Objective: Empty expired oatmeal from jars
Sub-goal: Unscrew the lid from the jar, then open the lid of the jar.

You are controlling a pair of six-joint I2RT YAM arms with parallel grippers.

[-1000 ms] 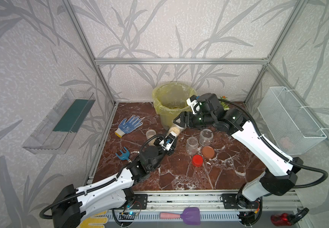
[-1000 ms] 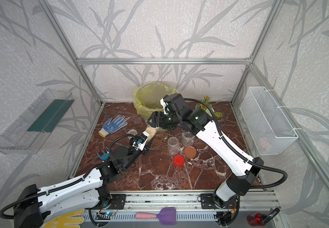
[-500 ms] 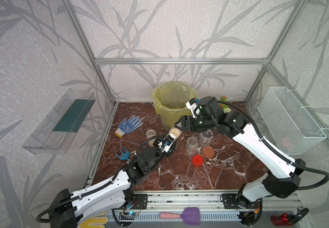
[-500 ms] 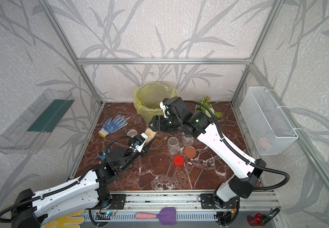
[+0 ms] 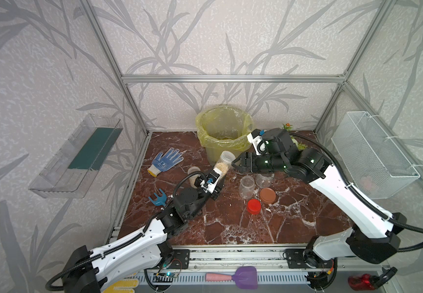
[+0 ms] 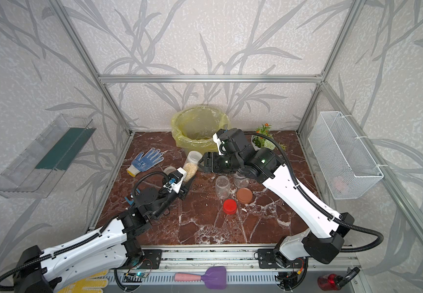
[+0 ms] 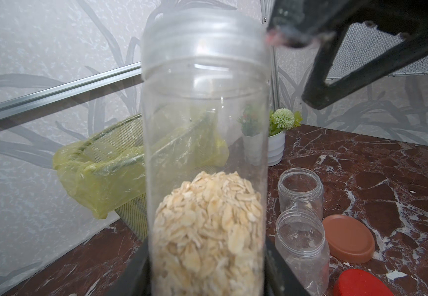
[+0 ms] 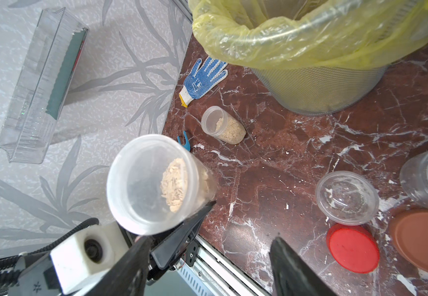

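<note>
The oatmeal (image 7: 207, 225) fills the lower part of a slim jar (image 7: 205, 102). My left gripper (image 5: 218, 176) is closed tight on that jar near its bottom. In both top views the slim jar is up off the table (image 5: 230, 228), in the middle of the frame. It leans, with its top toward the bin (image 5: 205, 138) with the yellow bag at the upper middle. I cannot tell if a clear lid sits on the jar's top.

My right gripper (image 5: 234, 162) is just to the right of the jar's top in both top views. Its jaws are apart and nothing is between them. In the left wrist view one of its fingertips (image 7: 284, 38) is right beside the jar's top, and I cannot tell if it touches.

A second slim jar (image 8: 223, 125) with oatmeal in it is on the table. In a top view it is just left of the one I hold, partly behind my left arm's cable.

Right of the middle, an empty wider jar (image 5: 246, 186) and another wider jar (image 5: 263, 178) stand side by side with open tops. A brown lid (image 5: 267, 195) and a red lid (image 5: 253, 206) lie flat on the table just below them in the frame.
</note>
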